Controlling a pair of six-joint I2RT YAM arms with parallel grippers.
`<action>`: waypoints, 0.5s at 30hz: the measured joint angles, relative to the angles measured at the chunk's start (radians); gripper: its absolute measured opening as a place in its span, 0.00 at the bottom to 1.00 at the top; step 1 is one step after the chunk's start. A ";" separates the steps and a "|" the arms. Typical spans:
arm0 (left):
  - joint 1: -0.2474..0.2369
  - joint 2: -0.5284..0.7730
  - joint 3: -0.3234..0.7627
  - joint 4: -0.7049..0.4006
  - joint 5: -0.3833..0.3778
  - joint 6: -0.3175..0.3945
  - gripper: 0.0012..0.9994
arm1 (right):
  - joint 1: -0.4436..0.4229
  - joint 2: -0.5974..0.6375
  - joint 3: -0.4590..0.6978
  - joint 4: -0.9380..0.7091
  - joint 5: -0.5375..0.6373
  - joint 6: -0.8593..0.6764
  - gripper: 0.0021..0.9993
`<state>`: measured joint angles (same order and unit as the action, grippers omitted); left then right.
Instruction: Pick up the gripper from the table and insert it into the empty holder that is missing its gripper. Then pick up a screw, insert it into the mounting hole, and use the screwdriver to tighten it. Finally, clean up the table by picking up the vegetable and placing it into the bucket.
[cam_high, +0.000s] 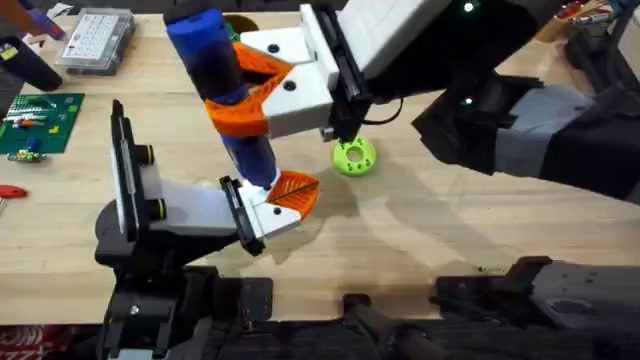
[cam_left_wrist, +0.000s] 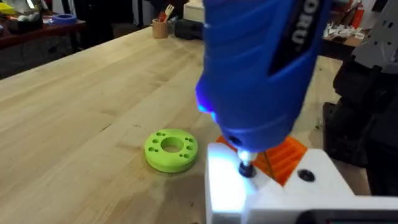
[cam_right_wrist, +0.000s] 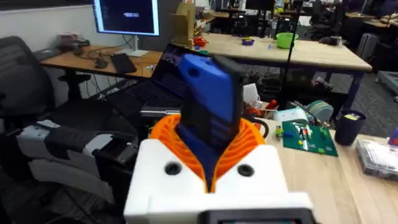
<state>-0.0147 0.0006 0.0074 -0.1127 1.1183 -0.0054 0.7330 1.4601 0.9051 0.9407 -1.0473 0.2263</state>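
The right gripper is clenching the blue screwdriver upright, tip meeting the left gripper, whose jaws are shut.

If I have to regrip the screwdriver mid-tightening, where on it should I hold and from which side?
Hold the screwdriver on its thick blue barrel, about where the right gripper has it now, fingers closing across the barrel from opposite sides. It stands nearly upright with its thin tip down on the white part, so come in level from the side; the tip end is too thin and must stay free.
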 joint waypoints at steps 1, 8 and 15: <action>0.000 0.000 0.000 0.000 0.000 -0.002 0.00 | 0.000 0.000 0.000 -0.006 0.001 -0.005 0.02; 0.000 0.000 0.000 0.000 0.000 -0.007 0.00 | 0.000 0.000 0.001 -0.017 0.004 -0.023 0.02; 0.000 0.000 0.000 0.000 0.000 -0.012 0.00 | 0.000 0.000 0.001 -0.023 0.004 -0.029 0.02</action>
<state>-0.0147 0.0010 0.0074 -0.1131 1.1183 -0.0170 0.7330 1.4597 0.9058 0.9176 -1.0435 0.1974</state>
